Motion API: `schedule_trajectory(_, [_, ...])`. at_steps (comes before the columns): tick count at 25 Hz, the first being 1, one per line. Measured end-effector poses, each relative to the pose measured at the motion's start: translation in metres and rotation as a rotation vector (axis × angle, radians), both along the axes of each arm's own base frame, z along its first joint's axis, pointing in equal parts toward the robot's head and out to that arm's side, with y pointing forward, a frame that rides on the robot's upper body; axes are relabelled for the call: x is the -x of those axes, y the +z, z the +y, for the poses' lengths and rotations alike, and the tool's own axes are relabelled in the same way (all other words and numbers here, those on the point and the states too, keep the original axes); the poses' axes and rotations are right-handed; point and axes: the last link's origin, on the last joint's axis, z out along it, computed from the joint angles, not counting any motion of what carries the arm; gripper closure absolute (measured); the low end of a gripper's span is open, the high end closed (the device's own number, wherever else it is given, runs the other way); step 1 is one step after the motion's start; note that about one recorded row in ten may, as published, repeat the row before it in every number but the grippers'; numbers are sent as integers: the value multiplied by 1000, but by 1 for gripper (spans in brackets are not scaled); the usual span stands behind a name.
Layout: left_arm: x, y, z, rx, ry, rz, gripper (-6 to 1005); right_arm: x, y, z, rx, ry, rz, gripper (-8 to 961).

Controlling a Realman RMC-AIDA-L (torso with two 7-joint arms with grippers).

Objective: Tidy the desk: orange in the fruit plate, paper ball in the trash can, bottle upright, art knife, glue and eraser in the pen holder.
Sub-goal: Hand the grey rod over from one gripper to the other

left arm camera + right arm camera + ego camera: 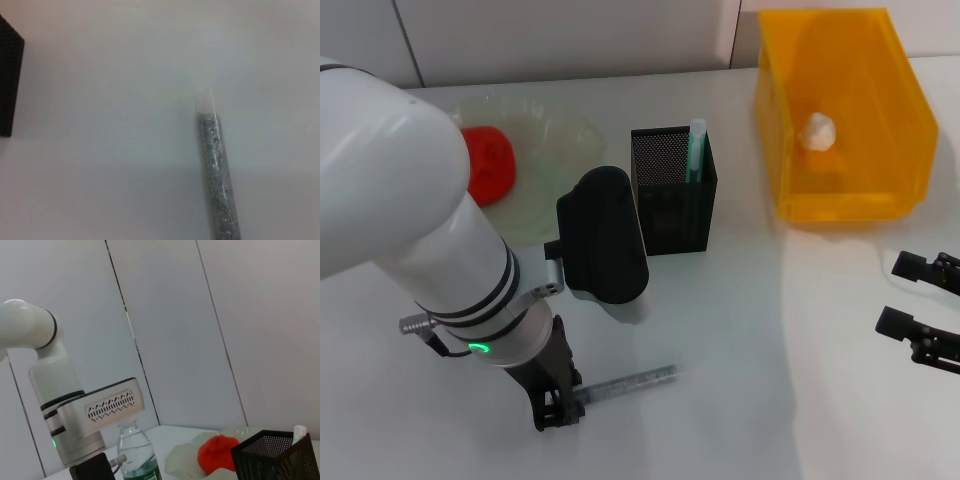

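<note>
Head view: my left gripper (558, 408) is down at the near edge of the counter (740, 360), its fingers at the near end of the art knife (632, 383), which lies flat and points toward my right. I cannot tell from here whether the fingers have pressed onto it or are only set around it. The orange (490, 163) sits in the fruit plate (555, 135), the paper ball (818, 131) lies in the trash can (845, 115), and the glue (696, 150) stands in the pen holder (673, 190). My right gripper (918, 297) is held idle above the right side of the counter, fingers spread. I see no eraser.

Left wrist view: the art knife (216, 172) runs away from the camera, flat on the counter, its pale tip free. A corner of the pen holder (10, 85) shows well apart from it. My own fingers are not visible.

Right wrist view: the bottle (136, 452) stands upright behind my left arm, with the orange (217, 454) and the pen holder (272, 457) beyond.

I judge the step in hand is picking up the art knife. Next I need a firm pinch, a lift clear of the counter, a tilt to vertical, and a drop into the holder beside the glue.
</note>
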Motion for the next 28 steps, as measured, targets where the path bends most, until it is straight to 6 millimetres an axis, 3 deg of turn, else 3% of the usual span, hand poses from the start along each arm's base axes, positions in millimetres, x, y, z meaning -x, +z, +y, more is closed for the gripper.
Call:
schedule_trajectory(8, [1,-1,1,-1,2,4,712,-1,-1,1,-1,-8,-3,168])
schedule_trajectory(14, [0,-1,1,6,-3,2,853,-1,0,1,1,-11,-2,169])
schedule_trajectory(22, [-5,-2,-2,22,0,-22,853,-4,3,-2,-24,-29,8,169])
schedule_trajectory(28, [-23,12,3,-1,38,-160,852,-6,12,-3,-98,-56,54,169])
